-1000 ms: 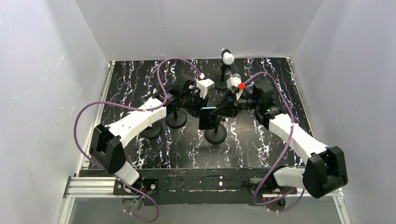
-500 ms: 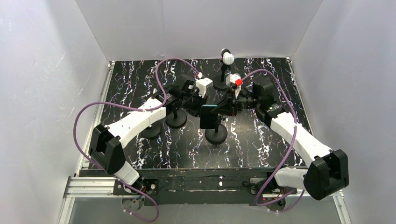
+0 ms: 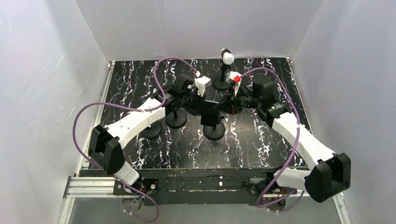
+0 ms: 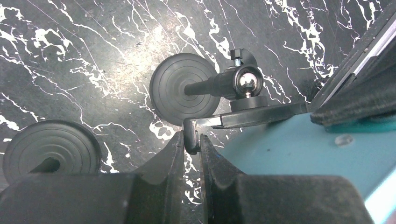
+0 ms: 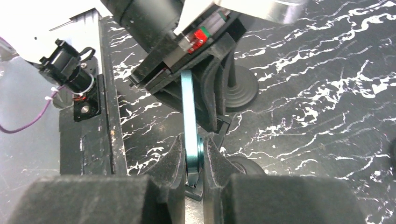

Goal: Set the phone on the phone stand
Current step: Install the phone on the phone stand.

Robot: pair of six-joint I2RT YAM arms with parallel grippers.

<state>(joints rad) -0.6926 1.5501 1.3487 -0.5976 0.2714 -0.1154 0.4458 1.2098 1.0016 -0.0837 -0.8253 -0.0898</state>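
The teal phone stands on edge in the cradle of the black phone stand at mid table. My left gripper is shut on the hooked end of the stand's cradle arm, with the phone's teal back just to its right. The stand's ball joint and round base lie beyond it. My right gripper is shut on the phone's edge, and its fingertips pinch the phone near its camera end. The left gripper's body hides the phone's far end.
Two more black round-base stands sit to the left; one of them shows in the left wrist view. A stand with a white ball head is at the back. White walls enclose the marbled black table.
Both grippers have moved a little toward the back of the table with the phone and cradle. The phone sits higher in the view and the stand's base has shifted slightly back.
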